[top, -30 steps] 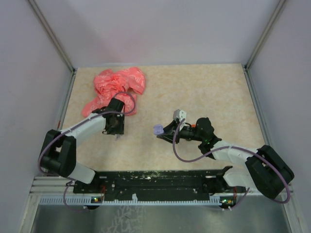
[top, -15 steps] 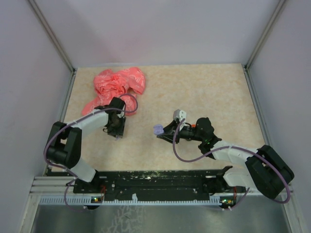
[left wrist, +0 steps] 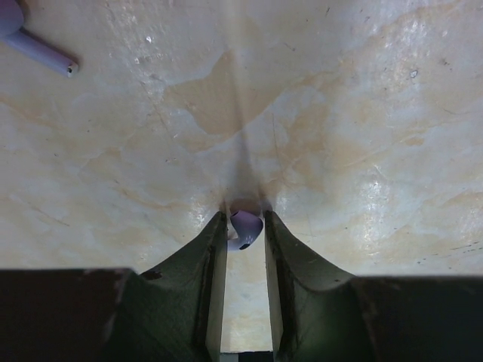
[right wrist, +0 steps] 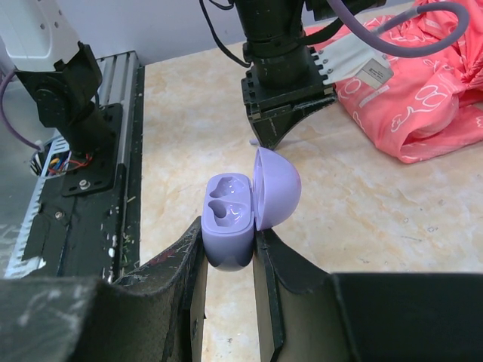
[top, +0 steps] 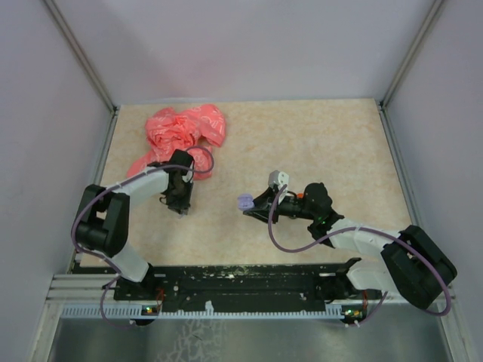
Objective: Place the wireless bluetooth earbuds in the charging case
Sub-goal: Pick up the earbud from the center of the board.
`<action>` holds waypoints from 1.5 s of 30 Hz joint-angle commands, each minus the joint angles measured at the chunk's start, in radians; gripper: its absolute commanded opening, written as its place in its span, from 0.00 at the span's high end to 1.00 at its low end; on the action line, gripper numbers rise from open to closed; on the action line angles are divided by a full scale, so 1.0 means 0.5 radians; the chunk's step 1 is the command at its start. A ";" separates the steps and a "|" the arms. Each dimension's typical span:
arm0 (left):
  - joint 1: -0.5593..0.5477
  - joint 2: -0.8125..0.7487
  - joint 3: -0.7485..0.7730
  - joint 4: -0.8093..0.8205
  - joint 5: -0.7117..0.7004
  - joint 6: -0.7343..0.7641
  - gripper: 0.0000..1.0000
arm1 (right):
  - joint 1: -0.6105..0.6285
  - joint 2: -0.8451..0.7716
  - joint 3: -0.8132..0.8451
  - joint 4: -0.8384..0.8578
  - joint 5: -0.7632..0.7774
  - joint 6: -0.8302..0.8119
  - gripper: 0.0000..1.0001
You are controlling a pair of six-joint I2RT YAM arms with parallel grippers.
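Top external view, from the left: the left arm reaches out over the marbled beige table, and the left gripper points down at the surface just in front of a crumpled pink plastic bag, which lies at the far left of the table. Seen from the left wrist, its two fingers stand close on either side of a pale purple earbud that lies on the table. The bud nearly fills the narrow gap between the tips, but I cannot tell whether they truly pinch it or only flank it. A second pale purple earbud lies on the table well apart from the first, at the upper left corner of that view, with only its stem and part of its head showing. Further right, near the middle of the table, the right gripper is clamped on the pale purple charging case and holds it upright off the surface. The lid is hinged open and stands on the side toward the pink bag. Both moulded wells inside the case are bare.
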 commanded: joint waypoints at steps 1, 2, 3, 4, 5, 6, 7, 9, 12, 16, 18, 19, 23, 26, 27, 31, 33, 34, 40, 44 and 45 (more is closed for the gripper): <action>0.009 0.057 0.016 -0.059 0.060 0.021 0.69 | 0.016 -0.016 0.009 0.101 -0.018 -0.011 1.00; 0.009 0.059 0.016 -0.061 0.057 0.018 0.68 | 0.016 -0.015 0.009 0.098 -0.018 -0.010 1.00; 0.010 0.061 0.018 -0.068 0.059 0.019 0.68 | 0.017 -0.014 0.009 0.098 -0.020 -0.009 1.00; 0.007 0.064 0.020 -0.074 0.056 0.018 0.68 | 0.017 -0.015 0.010 0.098 -0.021 -0.010 1.00; 0.006 0.067 0.022 -0.078 0.049 0.016 0.69 | 0.016 -0.015 0.010 0.098 -0.021 -0.009 1.00; 0.006 0.074 0.024 -0.087 0.048 0.015 0.71 | 0.016 -0.016 0.010 0.096 -0.021 -0.008 1.00; 0.006 0.083 0.025 -0.094 0.048 0.010 0.73 | 0.018 -0.015 0.010 0.095 -0.018 -0.013 1.00; 0.005 0.090 0.028 -0.097 0.053 0.001 0.78 | 0.016 -0.015 0.012 0.092 -0.016 -0.016 1.00; 0.001 0.032 0.025 -0.092 0.066 -0.021 0.83 | 0.016 -0.017 0.013 0.088 -0.012 -0.020 1.00; -0.005 -0.113 0.020 -0.055 0.115 -0.076 0.87 | 0.016 -0.020 0.009 0.088 -0.012 -0.018 1.00; -0.010 -0.208 0.005 -0.007 0.134 -0.125 0.91 | 0.016 -0.027 0.007 0.090 -0.002 -0.019 1.00; -0.015 -0.262 -0.008 0.027 0.147 -0.155 0.92 | 0.016 -0.032 0.001 0.093 0.007 -0.022 1.00; -0.034 -0.502 -0.089 0.206 0.230 -0.288 0.92 | 0.016 -0.053 -0.023 0.117 0.058 -0.031 1.00; -0.052 -0.670 -0.165 0.353 0.307 -0.384 0.92 | 0.016 -0.063 -0.049 0.157 0.098 -0.039 1.00; -0.059 -0.740 -0.190 0.418 0.335 -0.427 0.92 | 0.016 -0.068 -0.064 0.186 0.117 -0.038 1.00; -0.145 -0.946 -0.305 0.659 0.332 -0.663 0.92 | 0.020 -0.074 -0.140 0.334 0.205 -0.044 1.00; -0.223 -1.031 -0.364 0.787 0.296 -0.770 0.92 | 0.021 -0.068 -0.182 0.438 0.242 -0.048 1.00; -0.267 -1.063 -0.386 0.842 0.273 -0.811 0.93 | 0.022 -0.065 -0.197 0.473 0.250 -0.047 1.00; -0.632 -1.186 -0.397 1.127 0.077 -1.021 0.93 | 0.040 -0.054 -0.313 0.729 0.388 -0.089 1.00; -0.780 -1.238 -0.456 1.356 0.040 -1.145 0.93 | 0.061 -0.048 -0.362 0.842 0.465 -0.125 1.00; -0.813 -1.247 -0.466 1.408 0.026 -1.171 0.93 | 0.064 -0.047 -0.373 0.867 0.485 -0.137 1.00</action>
